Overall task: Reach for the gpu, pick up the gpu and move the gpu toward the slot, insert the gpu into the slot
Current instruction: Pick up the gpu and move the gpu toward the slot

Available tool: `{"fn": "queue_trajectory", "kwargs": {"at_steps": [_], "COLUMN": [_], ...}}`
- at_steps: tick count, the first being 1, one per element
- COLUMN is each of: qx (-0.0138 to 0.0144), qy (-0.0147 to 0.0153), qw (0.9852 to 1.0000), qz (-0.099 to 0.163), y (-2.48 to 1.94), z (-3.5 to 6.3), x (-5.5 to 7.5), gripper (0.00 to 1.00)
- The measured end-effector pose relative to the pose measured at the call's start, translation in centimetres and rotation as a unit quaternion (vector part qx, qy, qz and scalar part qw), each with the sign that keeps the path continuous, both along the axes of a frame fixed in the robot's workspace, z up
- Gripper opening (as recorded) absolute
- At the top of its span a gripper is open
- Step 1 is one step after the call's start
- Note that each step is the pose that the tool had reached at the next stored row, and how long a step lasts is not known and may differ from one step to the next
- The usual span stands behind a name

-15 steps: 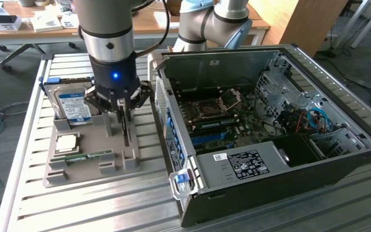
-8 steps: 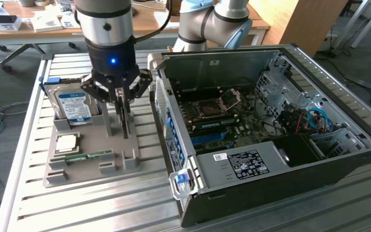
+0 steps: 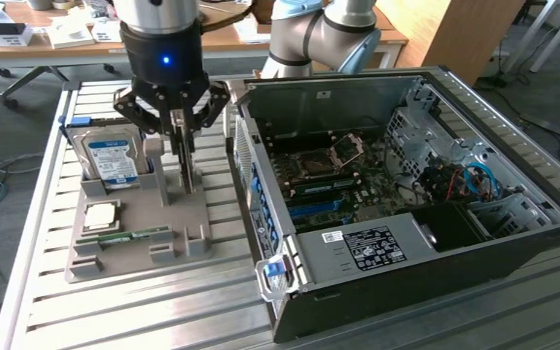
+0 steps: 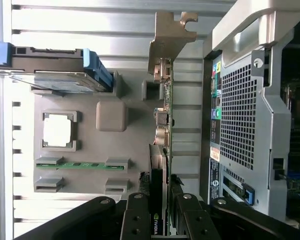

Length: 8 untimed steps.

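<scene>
The fingers [image 3: 181,157] [image 4: 140,215] are drawn in to a narrow gap and clamp the gpu [image 4: 168,115], one on each face of the card. The gripper [image 3: 181,140] [image 4: 163,187] points straight down over the grey holder [image 3: 134,211] [image 4: 115,150], above its posts.

The gpu hangs from the fingers over the holder, on the side of the holder nearest the computer case [image 3: 407,211] [image 4: 245,115]. Its silver bracket [image 4: 171,35] is at the end of the card away from the fingers and reaches past the holder's edge.

A hard drive [image 3: 113,157] [image 4: 60,80] with a blue-white label stands upright in the holder at its far end in the exterior view. A processor chip [image 3: 100,215] [image 4: 57,131] lies flat in a pocket of the holder. Just beside that pocket, a narrow green memory stick [image 3: 134,235] [image 4: 80,165] rests in its clips.

The case lies open beside the holder, to the exterior view's right, with its motherboard [image 3: 338,182] facing up. Holder and case both sit on the slatted metal desk [image 3: 163,306] [image 4: 90,25].
</scene>
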<state>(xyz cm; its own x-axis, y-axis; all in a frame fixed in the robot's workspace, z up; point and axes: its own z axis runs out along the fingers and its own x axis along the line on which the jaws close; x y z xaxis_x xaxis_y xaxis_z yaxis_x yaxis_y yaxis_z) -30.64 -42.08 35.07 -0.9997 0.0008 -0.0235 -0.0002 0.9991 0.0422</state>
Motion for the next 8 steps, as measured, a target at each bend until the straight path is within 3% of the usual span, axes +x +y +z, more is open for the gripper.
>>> {"fn": "queue_trajectory", "kwargs": {"at_steps": [8], "qx": [0.0000], "qy": [0.0000], "qw": [1.0000], "qz": [0.000], "y": [0.00], "z": [3.02], "x": [0.0], "gripper": [0.26]}}
